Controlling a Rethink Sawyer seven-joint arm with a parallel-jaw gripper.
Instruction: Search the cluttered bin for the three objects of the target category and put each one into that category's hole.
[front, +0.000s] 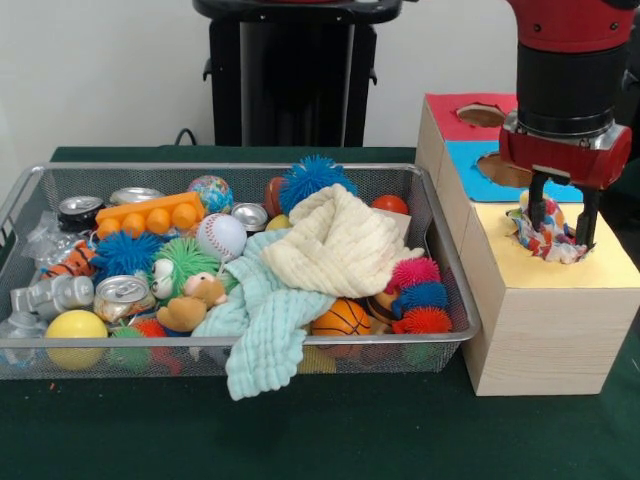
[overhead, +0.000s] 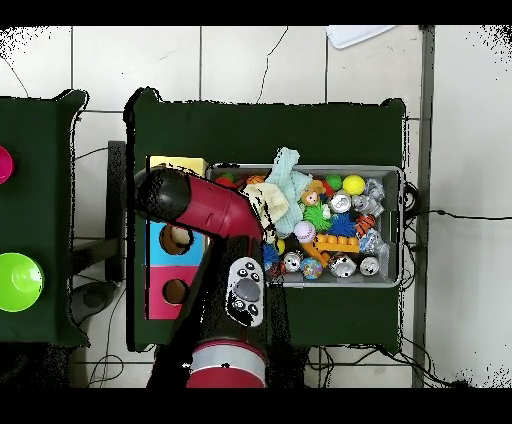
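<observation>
Gripper was over the yellow section of the wooden box, jaws set wide, one finger either side of a multicoloured crumpled object that sat in or on the yellow section's hole. Contact between the fingers and that object could not be confirmed from the front view. The blue section hole and the red section hole sat behind it toward 12 o'clock; contents of either were not readable.

The wire bin stood at 9 o'clock of the box, just beside it. Contents, front view:
- cream cloth heaped near centre, on top of a light-blue cloth that draped over the front rim at 6 o'clock
- basketball under the cloths, spiky caterpillar toy at 3 o'clock of it
- blue spiky ball at 12 o'clock, globe ball left of it
- baseball, green furry toy, small plush bear
- orange block with knobs toward 10 o'clock
- cans: black-topped can, silver can, another can end
- yellow ball at 7 o'clock, crushed silver can above it

In the overhead view the arm covered the box's yellow end and the gripper was hidden; the bin showed the same clutter.
</observation>
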